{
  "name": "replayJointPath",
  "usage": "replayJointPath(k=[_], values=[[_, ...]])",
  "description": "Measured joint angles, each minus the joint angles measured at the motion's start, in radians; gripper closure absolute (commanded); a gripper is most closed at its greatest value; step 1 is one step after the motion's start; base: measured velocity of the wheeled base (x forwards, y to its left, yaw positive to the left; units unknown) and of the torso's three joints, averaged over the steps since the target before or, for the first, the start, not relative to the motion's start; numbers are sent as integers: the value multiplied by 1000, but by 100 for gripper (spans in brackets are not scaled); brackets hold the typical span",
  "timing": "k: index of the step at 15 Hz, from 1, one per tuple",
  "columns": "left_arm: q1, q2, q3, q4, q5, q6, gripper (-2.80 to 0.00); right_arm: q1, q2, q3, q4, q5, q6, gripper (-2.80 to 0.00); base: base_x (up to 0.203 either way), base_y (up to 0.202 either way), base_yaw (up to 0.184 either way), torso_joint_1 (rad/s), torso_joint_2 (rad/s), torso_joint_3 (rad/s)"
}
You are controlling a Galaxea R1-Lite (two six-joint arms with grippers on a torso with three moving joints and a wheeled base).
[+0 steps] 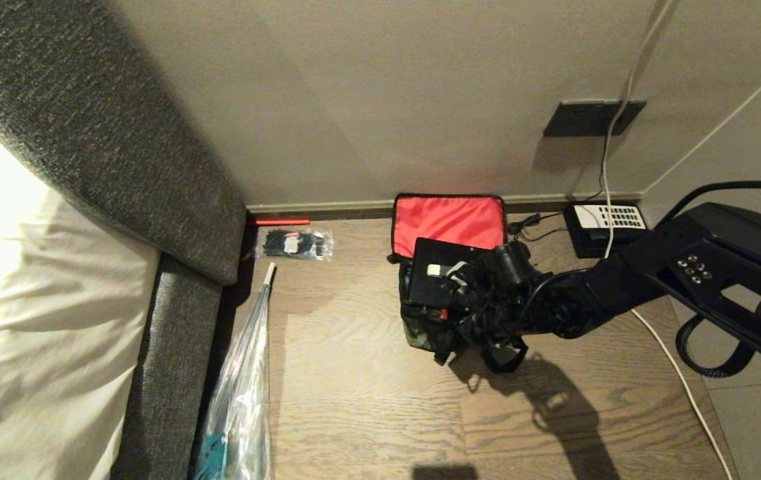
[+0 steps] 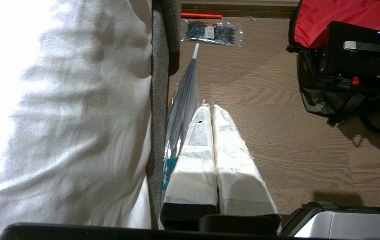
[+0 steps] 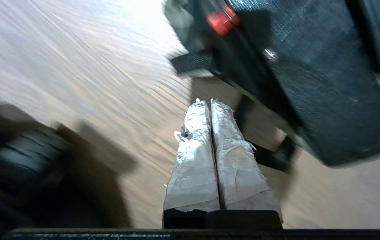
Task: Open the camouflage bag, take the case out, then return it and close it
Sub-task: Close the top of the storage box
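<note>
The boxy soft camouflage bag point(image 1: 428, 330) with black sides and straps sits on the brown wood-grain floor point(image 1: 353, 373) against the beige wall point(image 1: 380, 100), its lid flipped up so the bright red lining point(image 1: 448, 221) faces the room. The black rectangular hard case point(image 1: 440, 277) stands inside the bag's opening, partly raised above its rim, with a pale-ended black handle point(image 2: 373, 48) and a small red latch point(image 2: 355, 81) showing.

The right gripper point(image 3: 206, 103) hangs just beside the case's latch side, above the floor, its white-wrapped fingers point(image 3: 193, 160) pressed together and holding nothing. A loose black strap point(image 1: 503, 353) lies under the right arm.

The left gripper point(image 2: 209, 106) is parked well away from the bag, fingers together, beside the grey fabric bed frame point(image 2: 158, 100) and white bedding point(image 2: 60, 116).

Beyond the right gripper, by the wall, a black telephone with a white keypad point(image 1: 605, 227) rests with a white cable point(image 1: 610, 133) running up. Further from it lie a clear packet of black cable ties point(image 1: 293, 243), its small label too small to read, a red stick point(image 1: 280, 221) and a plastic-sleeved umbrella point(image 1: 240, 400). No legible writing appears anywhere.
</note>
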Motion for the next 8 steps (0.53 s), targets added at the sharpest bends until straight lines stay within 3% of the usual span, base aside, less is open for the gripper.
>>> replayJointPath(k=[8], values=[[0, 0, 0, 0, 0, 0, 0, 21, -145, 112, 13, 113, 88, 0, 0, 0, 0, 0, 0, 0]])
